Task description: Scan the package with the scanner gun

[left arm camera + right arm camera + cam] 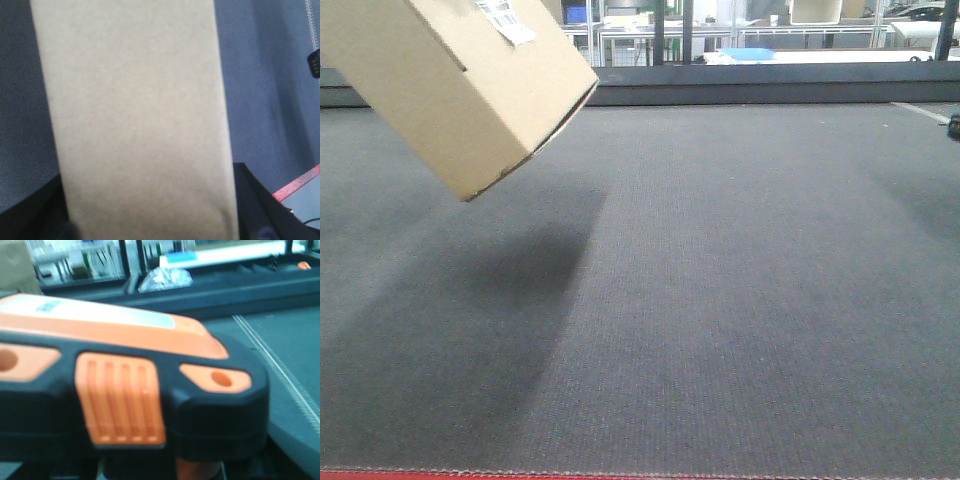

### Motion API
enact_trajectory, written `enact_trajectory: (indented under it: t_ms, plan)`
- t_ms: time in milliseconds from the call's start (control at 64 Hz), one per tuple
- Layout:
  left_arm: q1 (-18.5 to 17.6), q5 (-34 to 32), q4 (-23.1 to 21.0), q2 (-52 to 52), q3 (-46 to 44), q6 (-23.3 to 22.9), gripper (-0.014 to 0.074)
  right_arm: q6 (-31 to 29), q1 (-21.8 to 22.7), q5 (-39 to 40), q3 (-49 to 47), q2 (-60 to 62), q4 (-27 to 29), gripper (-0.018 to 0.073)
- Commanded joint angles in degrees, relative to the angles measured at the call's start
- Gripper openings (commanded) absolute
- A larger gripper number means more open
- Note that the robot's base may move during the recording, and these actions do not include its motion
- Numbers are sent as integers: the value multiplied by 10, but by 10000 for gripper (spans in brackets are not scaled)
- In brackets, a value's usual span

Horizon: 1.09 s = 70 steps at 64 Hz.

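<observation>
The package [460, 75], a plain tan cardboard box, hangs tilted in the air at the top left of the front view, with a white barcode label [505, 20] on its upper face. In the left wrist view the package [130, 110] fills the middle, and my left gripper [150, 220] is shut on it, with dark fingers [260, 210] on either side. The scanner gun [125, 390], black with orange panels, fills the right wrist view very close up. My right gripper [155, 465] holds it; its fingers are mostly hidden under the scanner body.
Grey carpet-like table surface [720, 300] spreads below, with a red front edge [620, 476]. A dark raised rail [770, 85] runs along the back, with shelves and tables beyond. A small dark object [954, 125] sits at the far right edge.
</observation>
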State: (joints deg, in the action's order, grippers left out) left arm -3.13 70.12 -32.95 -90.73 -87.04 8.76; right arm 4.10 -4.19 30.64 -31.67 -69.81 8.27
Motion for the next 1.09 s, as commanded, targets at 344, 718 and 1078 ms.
enact_trajectory:
  t_ms: [344,718,1078]
  plan:
    - [-1,-2,-12,8,-1,2,-111,54,2,229,31,-97,-72,-162]
    - [-1,-2,-12,8,-1,2,-111,34,2,316,31,-204,-41,-162]
    - [-1,-2,-12,8,-1,2,-111,23,2,315,31,-245,-2,-162]
